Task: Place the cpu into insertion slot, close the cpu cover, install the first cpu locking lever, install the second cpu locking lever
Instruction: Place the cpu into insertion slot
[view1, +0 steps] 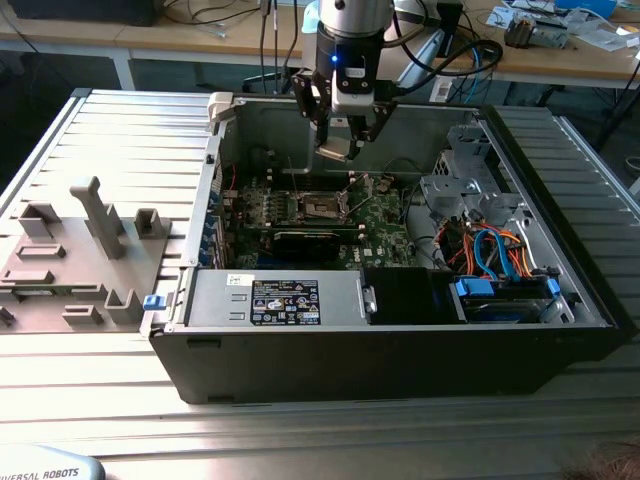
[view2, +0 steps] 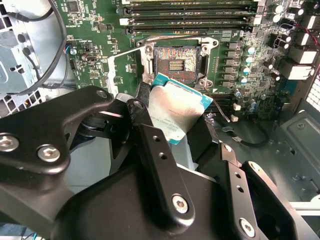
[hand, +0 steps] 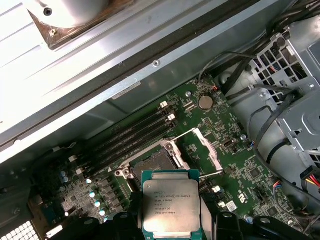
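Ribbed metal table (view1: 110, 130) carries an open black computer case (view1: 400, 350), lying on its side; a grey plastic fixture tray (view1: 70, 260) sits on the table at the exterior view's left, just beside the case. Wooden benches with cables run along the background

Green circuit board (view1: 385, 235) lies flat in the case floor, with blue and orange cables (view1: 490, 245) at the exterior view's right of it

Gripper (view1: 338, 150) hangs over the board's far edge, close to the socket. Black fingers (view2: 155, 150) are drawn in against two opposite edges of the chip (hand: 171, 205), which is clamped between them, metal top showing in both wrist views. Chip is tilted in the second wrist view (view2: 175, 112), clear of the board, not touching it

Socket (hand: 155, 162) is bare, contacts visible (view2: 176, 62); the chip sits above and just to one side of it

Cover frame (hand: 209, 150) is swung up and open beside the socket
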